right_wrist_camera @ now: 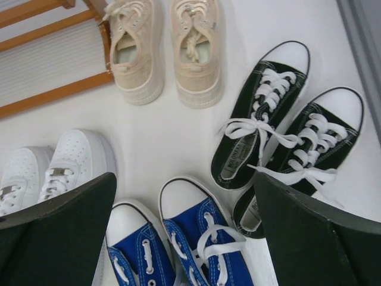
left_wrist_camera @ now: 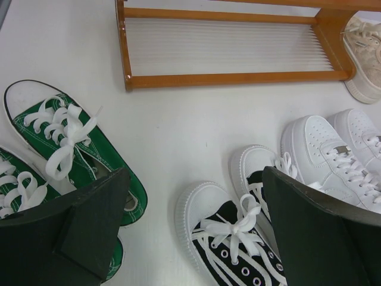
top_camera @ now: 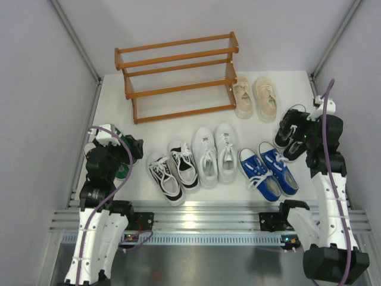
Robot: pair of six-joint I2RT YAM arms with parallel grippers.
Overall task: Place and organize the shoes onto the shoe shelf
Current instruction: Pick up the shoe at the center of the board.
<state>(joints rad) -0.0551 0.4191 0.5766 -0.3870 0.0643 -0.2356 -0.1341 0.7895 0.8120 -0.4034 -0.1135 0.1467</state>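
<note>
The empty orange-brown shoe shelf (top_camera: 175,77) stands at the back of the white table. In front of it lie the shoes in pairs: beige (top_camera: 255,97), black canvas (top_camera: 290,132), blue (top_camera: 269,173), plain white (top_camera: 213,155), black-and-white (top_camera: 172,171), and green (left_wrist_camera: 71,143) largely under my left arm. My left gripper (left_wrist_camera: 195,179) hangs open above the table between the green pair and the black-and-white pair (left_wrist_camera: 238,238), holding nothing. My right gripper (right_wrist_camera: 184,179) hangs open over the black canvas pair, beside the blue pair, also holding nothing.
Grey walls and metal posts close in the table on the left, right and back. A metal rail (top_camera: 196,214) with both arm bases runs along the near edge. The beige pair (right_wrist_camera: 161,47) sits right against the shelf's right end (right_wrist_camera: 53,95).
</note>
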